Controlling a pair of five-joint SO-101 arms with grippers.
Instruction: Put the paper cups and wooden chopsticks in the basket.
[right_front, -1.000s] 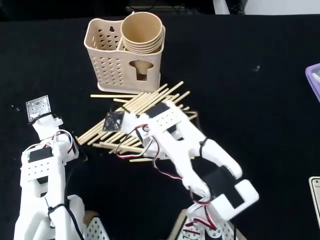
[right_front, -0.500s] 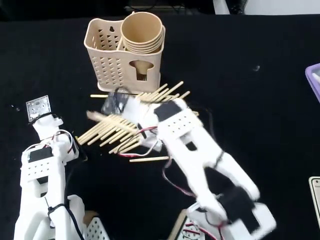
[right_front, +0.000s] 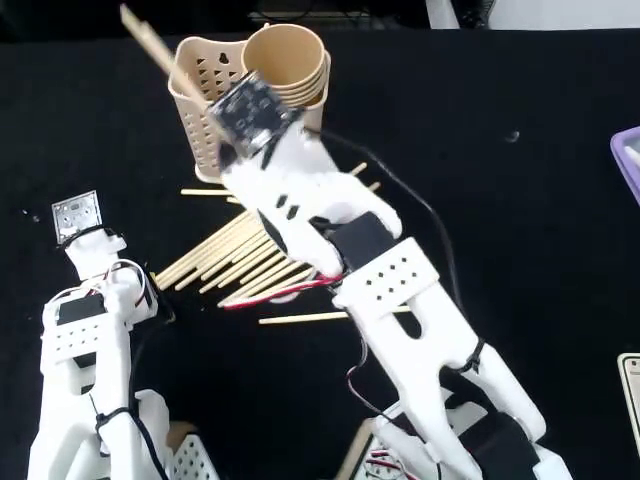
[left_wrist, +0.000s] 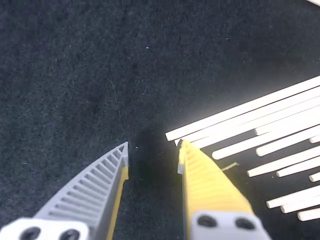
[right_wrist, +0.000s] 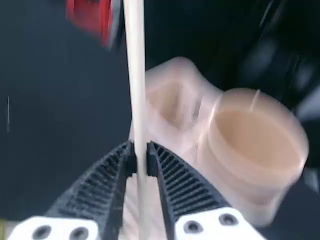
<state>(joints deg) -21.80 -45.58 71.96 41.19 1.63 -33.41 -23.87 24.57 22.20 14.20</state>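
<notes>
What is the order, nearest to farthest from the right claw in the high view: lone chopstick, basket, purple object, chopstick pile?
From the right claw, which holds a chopstick:
1. basket, right at the claw.
2. chopstick pile, mid-table.
3. lone chopstick, past the pile, toward the arm bases.
4. purple object, at the view's right edge.

You have no text, number or sign here that can be read. The pale card (right_front: 632, 396) at the table's right edge is cut off by the frame, and any print on it is too small to tell. The circuit board on the left arm's wrist (right_front: 77, 216) and the circuit board on the right arm's wrist (right_front: 251, 108) show only tiny marks, none legible.
</notes>
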